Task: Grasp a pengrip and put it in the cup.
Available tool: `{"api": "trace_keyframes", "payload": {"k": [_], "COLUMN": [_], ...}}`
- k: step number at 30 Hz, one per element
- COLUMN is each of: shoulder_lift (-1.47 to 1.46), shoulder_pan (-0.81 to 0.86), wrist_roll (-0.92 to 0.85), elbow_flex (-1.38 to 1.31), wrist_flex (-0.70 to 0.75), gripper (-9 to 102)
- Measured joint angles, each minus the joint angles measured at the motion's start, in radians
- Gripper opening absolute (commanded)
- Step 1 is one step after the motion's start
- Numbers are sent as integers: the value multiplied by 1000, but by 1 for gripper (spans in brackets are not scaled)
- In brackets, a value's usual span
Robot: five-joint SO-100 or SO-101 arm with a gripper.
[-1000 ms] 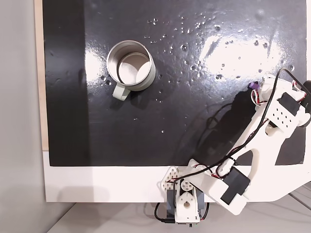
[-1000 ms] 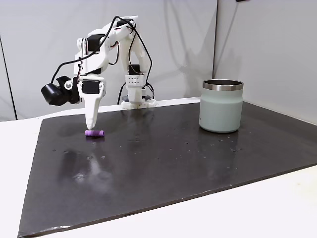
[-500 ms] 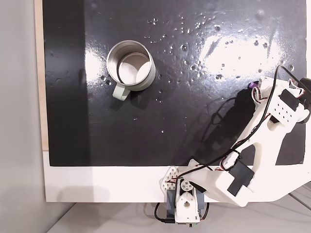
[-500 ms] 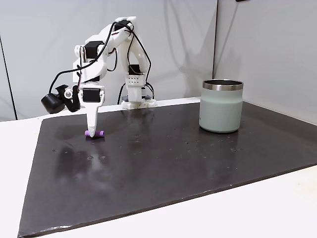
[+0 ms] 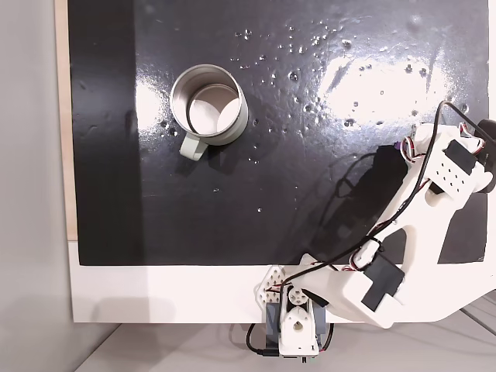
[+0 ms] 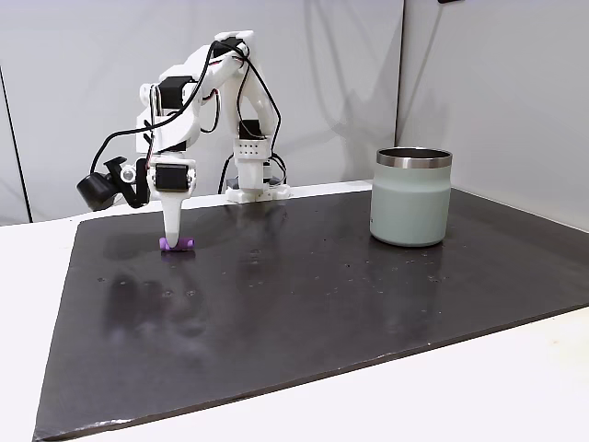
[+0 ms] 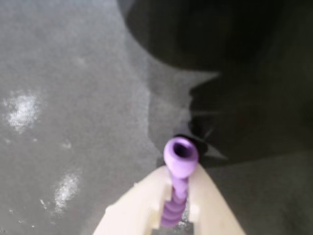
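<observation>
In the wrist view the jaws [image 7: 179, 215] are clamped on the pengrip [image 7: 180, 161], whose ribbed body sits between the two pale tips, its open end poking forward; it lies low on the dark mat [image 6: 304, 295] of the desk; the cup [image 6: 410, 197] stands well apart, upright; the grasp looks made, the lift, carry and drop remain.
</observation>
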Motion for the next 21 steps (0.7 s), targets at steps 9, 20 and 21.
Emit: {"api": "trace_keyframes", "payload": {"k": [9,20,21], "shoulder_lift": [222,503,511], "shoulder_pan": [-232,-612,-646], "wrist_roll": [193,370,383], "elbow_flex": [-98,-130,-149], "wrist_flex": [272,417,417], "gripper": [0,0,0]}}
